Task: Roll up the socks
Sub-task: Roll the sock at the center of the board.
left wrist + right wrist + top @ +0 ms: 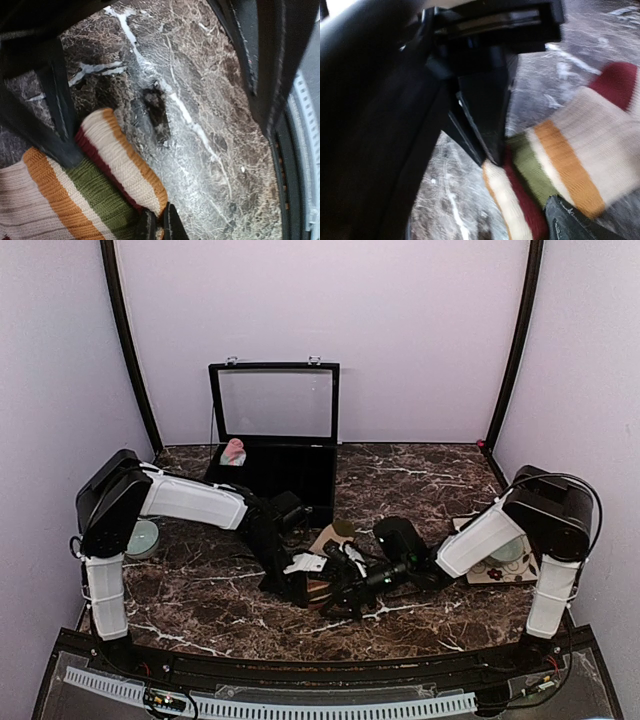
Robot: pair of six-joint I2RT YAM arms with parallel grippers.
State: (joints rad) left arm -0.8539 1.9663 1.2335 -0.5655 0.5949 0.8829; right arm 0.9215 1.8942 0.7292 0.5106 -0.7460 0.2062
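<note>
The tan sock [85,190] with orange, olive and maroon stripes lies flat on the marble table; it also shows in the right wrist view [580,145] and in the top view [327,540]. My left gripper [158,225] is shut on the sock's striped end, with the fabric edge pinched between its tips; the top view shows it at table centre [296,585]. My right gripper [485,220] is open over the same end, one finger [570,222] above the stripes, close beside the left gripper [487,120]. A pink sock [233,452] sits in the black box.
A black box [300,475] with its clear lid raised stands at the back centre. A round greenish dish [145,537] lies at the left by the left arm. A patterned mat with a dish [505,562] lies at the right. Purple walls close in on three sides.
</note>
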